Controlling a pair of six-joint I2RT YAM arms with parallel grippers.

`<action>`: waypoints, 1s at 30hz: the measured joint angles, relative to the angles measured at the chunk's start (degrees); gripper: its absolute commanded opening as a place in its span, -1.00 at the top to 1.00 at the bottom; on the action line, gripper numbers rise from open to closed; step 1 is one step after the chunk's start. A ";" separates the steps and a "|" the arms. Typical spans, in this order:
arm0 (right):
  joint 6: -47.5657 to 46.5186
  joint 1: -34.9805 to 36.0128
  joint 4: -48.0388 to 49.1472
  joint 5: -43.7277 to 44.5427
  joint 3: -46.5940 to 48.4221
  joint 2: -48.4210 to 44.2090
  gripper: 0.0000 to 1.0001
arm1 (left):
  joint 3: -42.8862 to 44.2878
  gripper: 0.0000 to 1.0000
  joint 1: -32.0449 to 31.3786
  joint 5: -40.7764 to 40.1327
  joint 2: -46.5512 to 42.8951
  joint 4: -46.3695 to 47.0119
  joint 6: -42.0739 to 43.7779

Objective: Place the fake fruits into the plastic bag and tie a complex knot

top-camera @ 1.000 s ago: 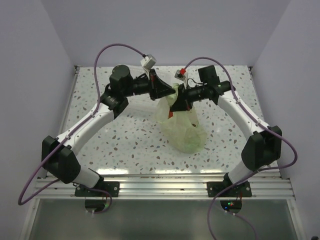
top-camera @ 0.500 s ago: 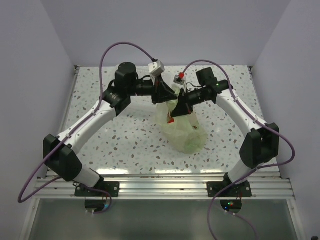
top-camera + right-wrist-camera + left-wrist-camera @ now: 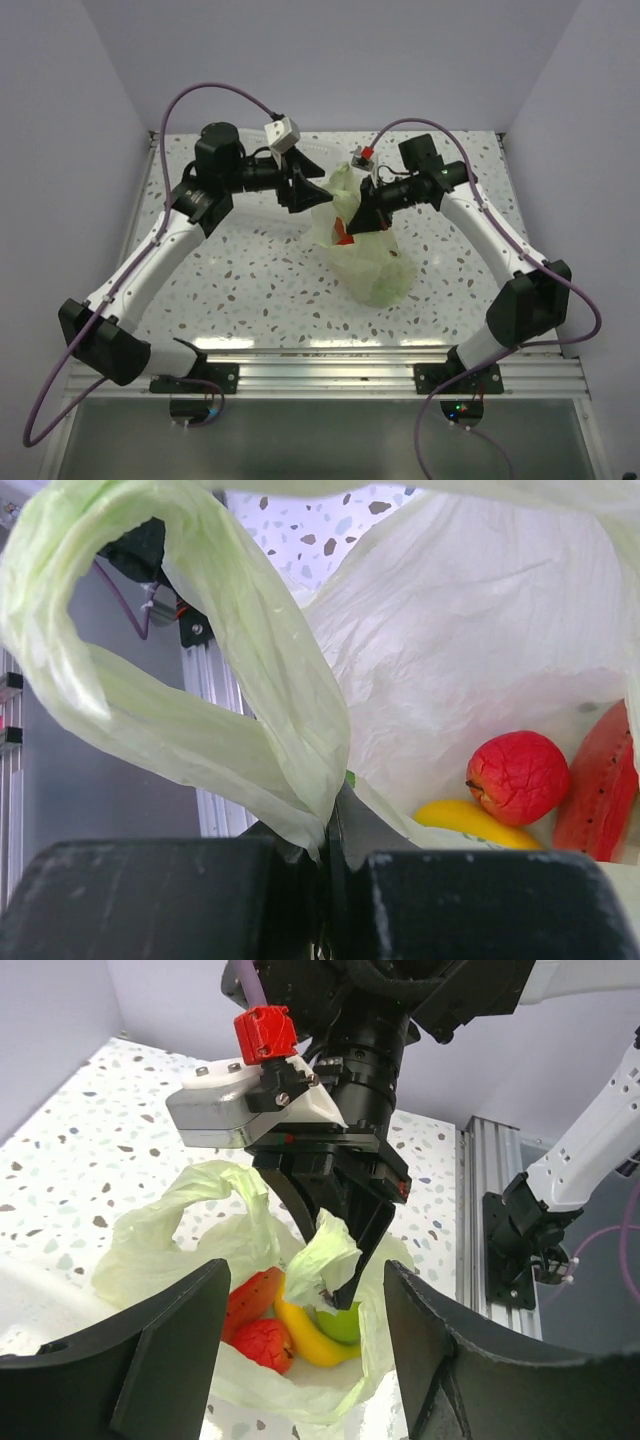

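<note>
The pale green plastic bag [image 3: 375, 265] sits mid-table with its mouth held up. My right gripper [image 3: 352, 222] is shut on one handle loop [image 3: 250, 680], pinched at its fingertips [image 3: 325, 880]. In the left wrist view that gripper [image 3: 335, 1295] hangs over the bag's mouth. My left gripper [image 3: 300, 190] stands open just left of the bag, its wide fingers [image 3: 150, 1350] holding nothing. Inside lie the fake fruits: a red round one [image 3: 265, 1343], a yellow banana [image 3: 305, 1335], a green apple [image 3: 340, 1322] and a red-orange long piece [image 3: 250, 1298]. No knot shows; the other handle [image 3: 200, 1185] hangs loose.
The speckled table [image 3: 240, 270] is walled in white on three sides. An aluminium rail [image 3: 320, 365] runs along the near edge by the arm bases. Purple cables [image 3: 215, 95] arc above both arms.
My left gripper has opened, let go of the bag's handle and drawn back to the left. The right gripper stays shut on its handle and the bag has shifted slightly.
</note>
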 measured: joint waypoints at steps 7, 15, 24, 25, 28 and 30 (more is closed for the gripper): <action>-0.04 0.59 -0.61 0.72 0.11 -0.02 1.00 | -3.72 -0.31 0.94 -0.33 -6.84 -0.44 3.06; -0.28 3.19 -1.29 2.10 0.50 -0.09 0.99 | -3.65 -0.30 -2.23 0.76 -7.41 -6.29 17.25; -1.29 3.76 -2.47 2.51 1.01 -0.72 0.95 | -1.64 0.04 -6.88 -3.10 -5.49 -10.51 29.18; -1.64 3.76 -2.69 2.51 1.07 -0.74 0.95 | -1.55 0.07 -7.04 -3.69 -5.01 -10.93 29.83; -2.69 3.76 -3.39 2.69 1.09 -0.81 0.91 | -1.53 0.38 -7.34 -5.40 -3.76 -12.33 30.67; -3.37 3.76 -3.63 3.32 1.11 -0.96 0.78 | -1.57 0.71 -7.32 -6.21 -3.50 -12.74 30.45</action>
